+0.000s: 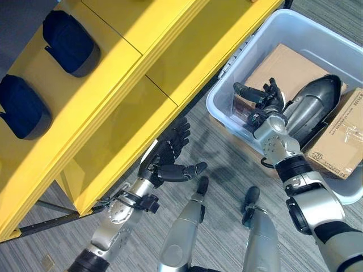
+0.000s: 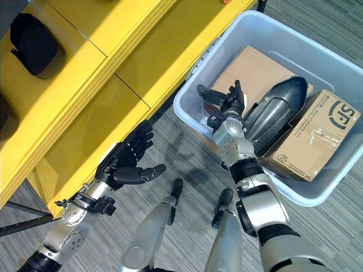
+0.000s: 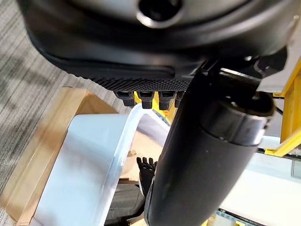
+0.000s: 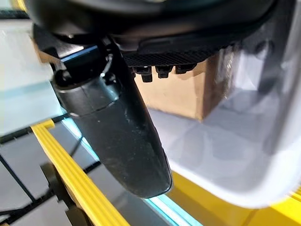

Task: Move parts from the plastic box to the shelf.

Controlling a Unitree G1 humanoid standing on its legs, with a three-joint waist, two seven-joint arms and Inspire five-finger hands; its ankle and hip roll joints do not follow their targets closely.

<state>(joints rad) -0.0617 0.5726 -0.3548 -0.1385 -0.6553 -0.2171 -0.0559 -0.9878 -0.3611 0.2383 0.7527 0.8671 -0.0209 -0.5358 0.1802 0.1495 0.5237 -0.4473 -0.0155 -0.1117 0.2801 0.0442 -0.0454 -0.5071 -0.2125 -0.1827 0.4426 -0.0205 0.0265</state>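
Here the grey part (image 2: 278, 110) lies just beside right hand (image 2: 227, 102).

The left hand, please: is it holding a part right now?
No, the left hand hangs open and empty beside the yellow shelf.

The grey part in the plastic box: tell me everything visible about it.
The grey part is a smooth, glossy dark grey shell, plastic or metal by its look, long and tapered to a rounded tip. It lies slanted in the plastic box, between a cardboard box and a printed carton, leaning against the carton. The right robot hand hovers open over its lower end; contact cannot be told.
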